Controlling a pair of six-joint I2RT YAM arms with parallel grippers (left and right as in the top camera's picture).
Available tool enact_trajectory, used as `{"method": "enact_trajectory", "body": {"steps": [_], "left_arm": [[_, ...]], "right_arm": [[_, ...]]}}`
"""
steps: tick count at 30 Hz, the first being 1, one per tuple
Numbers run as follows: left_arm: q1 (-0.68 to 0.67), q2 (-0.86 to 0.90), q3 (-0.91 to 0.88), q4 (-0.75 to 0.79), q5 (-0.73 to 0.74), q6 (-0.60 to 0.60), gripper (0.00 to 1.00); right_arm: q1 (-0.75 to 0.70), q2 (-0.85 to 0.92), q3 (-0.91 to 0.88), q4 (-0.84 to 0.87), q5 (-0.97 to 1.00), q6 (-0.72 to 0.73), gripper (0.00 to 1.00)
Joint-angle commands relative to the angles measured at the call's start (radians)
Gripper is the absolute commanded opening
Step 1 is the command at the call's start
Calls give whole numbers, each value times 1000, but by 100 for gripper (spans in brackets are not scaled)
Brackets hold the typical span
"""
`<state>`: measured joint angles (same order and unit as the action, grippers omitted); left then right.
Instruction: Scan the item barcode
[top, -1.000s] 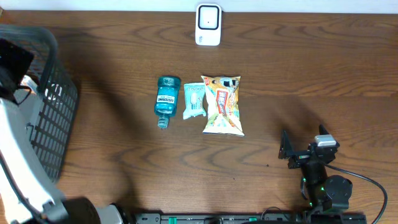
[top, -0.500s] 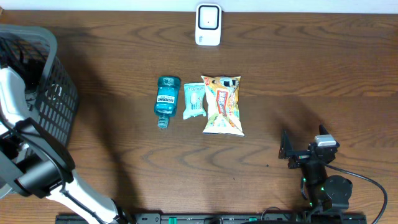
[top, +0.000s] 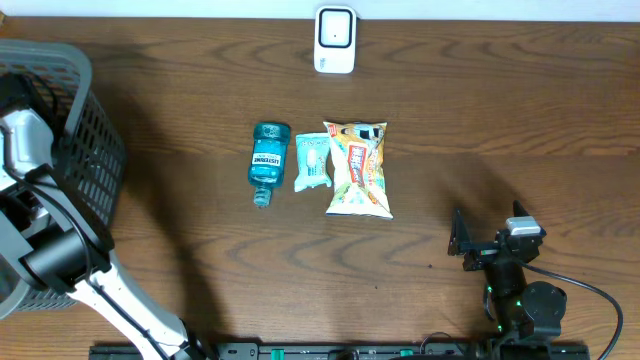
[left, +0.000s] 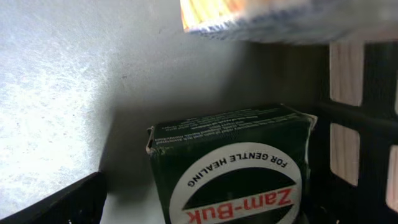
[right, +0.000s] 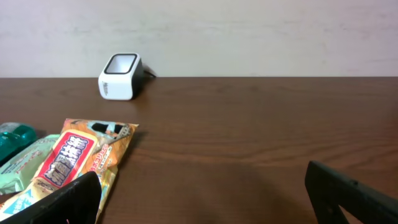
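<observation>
A dark green Zam-Buk box (left: 230, 168) lies on the pale floor of the black mesh basket (top: 95, 150). My left gripper (left: 199, 218) hangs open just above it. One dark finger (left: 59, 202) shows to the box's left, and nothing is held. From overhead, only the left arm (top: 40, 230) reaching into the basket shows. The white barcode scanner (top: 335, 40) stands at the table's far edge and also shows as the scanner (right: 120, 76) in the right wrist view. My right gripper (top: 488, 228) rests open and empty at the front right, its fingers (right: 68, 202) wide apart.
A blue mouthwash bottle (top: 268, 160), a small green packet (top: 312, 160) and an orange snack bag (top: 358, 170) lie side by side mid-table. Another orange-and-white pack (left: 261, 15) sits in the basket beyond the box. The basket wall (left: 373, 112) stands close on the box's right.
The left arm has swung down from close under the camera into the basket and settled there. The right arm and the items on the table have not moved.
</observation>
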<state>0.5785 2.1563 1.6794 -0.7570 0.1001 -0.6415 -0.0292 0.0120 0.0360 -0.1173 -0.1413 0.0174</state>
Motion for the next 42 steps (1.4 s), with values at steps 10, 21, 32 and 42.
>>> {"method": "enact_trajectory", "body": {"steps": [10, 21, 32, 42], "left_arm": [[18, -29, -11, -263, -139, 64, 93], [19, -52, -11, -131, -138, 60, 98], [21, -51, -29, -43, -138, 442, 98], [21, 15, -41, -52, -123, 488, 79]], "right_arm": [[5, -5, -5, 0, 1, -8, 99], [5, -5, -5, 0, 1, -8, 99], [5, -5, -5, 0, 1, -8, 99], [5, -5, -5, 0, 1, -8, 99]]}}
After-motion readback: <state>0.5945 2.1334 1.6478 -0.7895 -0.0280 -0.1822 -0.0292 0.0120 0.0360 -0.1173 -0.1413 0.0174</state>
